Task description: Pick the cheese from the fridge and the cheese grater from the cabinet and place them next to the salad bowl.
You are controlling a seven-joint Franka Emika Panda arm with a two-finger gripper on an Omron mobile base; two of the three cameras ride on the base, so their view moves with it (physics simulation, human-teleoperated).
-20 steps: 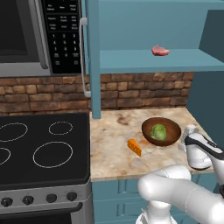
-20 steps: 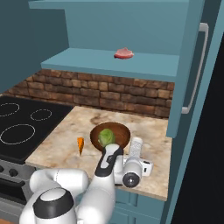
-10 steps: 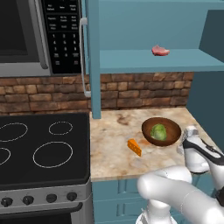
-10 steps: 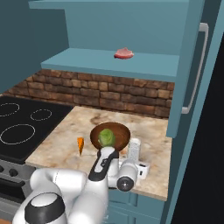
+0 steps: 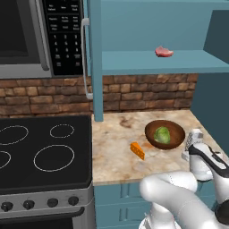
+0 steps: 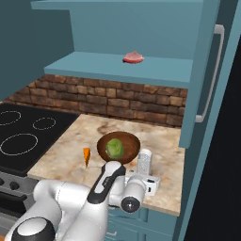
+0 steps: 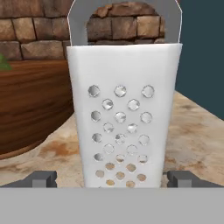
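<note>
Counter (image 5: 116, 159) held the salad bowl (image 5: 165, 134), with the cheese (image 5: 137, 150) already beside it. Open gripper (image 7: 112, 179) (fingers spread) faced the cheese grater (image 7: 124, 109), standing upright by the bowl; the grater was not yet grasped.

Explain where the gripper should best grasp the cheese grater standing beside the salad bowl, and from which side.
Grip the cheese grater low on its tapered body, across the two narrow sides, coming in level from the counter's front edge. It stands upright with its broad perforated face toward the gripper, whose fingertips flank it; the salad bowl blocks one side.

Counter (image 5: 116, 156): bowl (image 5: 165, 134), cheese (image 5: 137, 150), grater (image 6: 144, 162)
</note>
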